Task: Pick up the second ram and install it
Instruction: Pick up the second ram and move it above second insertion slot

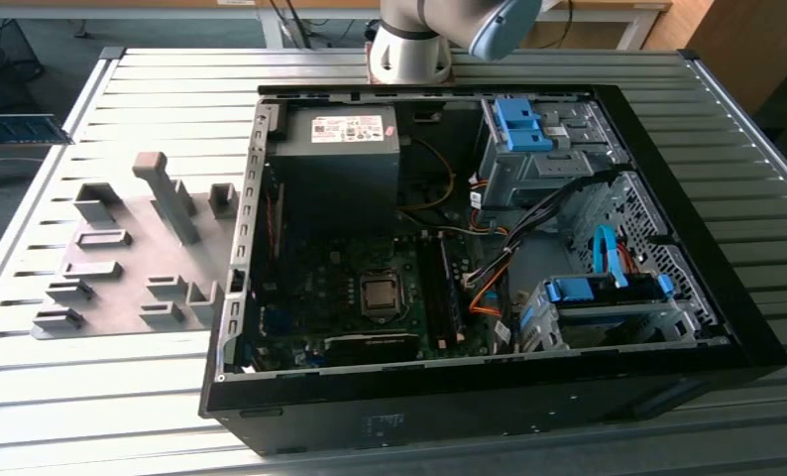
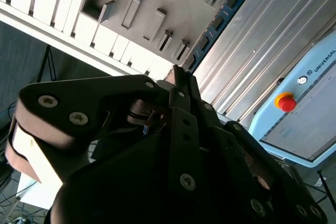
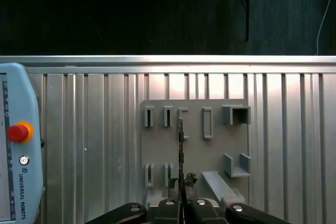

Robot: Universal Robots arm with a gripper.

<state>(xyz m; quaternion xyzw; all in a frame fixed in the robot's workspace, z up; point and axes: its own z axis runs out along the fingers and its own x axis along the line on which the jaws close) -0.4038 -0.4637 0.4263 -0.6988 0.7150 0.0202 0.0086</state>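
— What's sitting on your ribbed aluminium tabletop [image 1: 103, 397]?

— You've got an open black computer tower case [image 1: 500, 407] lying on its side, blue plastic drive brackets [image 1: 519, 124] inside it.

— And beside it?

— Just off its wall, on the exterior view's left, your flat grey plastic fixture plate [image 1: 129, 290] with upright slotted blocks. In the first wrist view you'll see a pale blue teach pendant [image 3: 21, 98] with a round red button [image 3: 16, 132].

Second ram [image 2: 219, 22]: blue board, row of black chips. Gripper [image 2: 177, 80]: black w/ silver screw heads. Fixture plate [image 3: 194, 148]: plain mid-grey, blocks same grey. Table [image 1: 143, 397]: silver aluminium, ribbed in parallel strips. Teach pendant [image 3: 23, 98]: pale blue; red button [image 3: 17, 132] on yellow-orange ring. PC case [image 1: 500, 407]: black. Drive caddies [image 1: 515, 124]: bright blue. PSU [image 1: 334, 174]: grey, white-and-red label.
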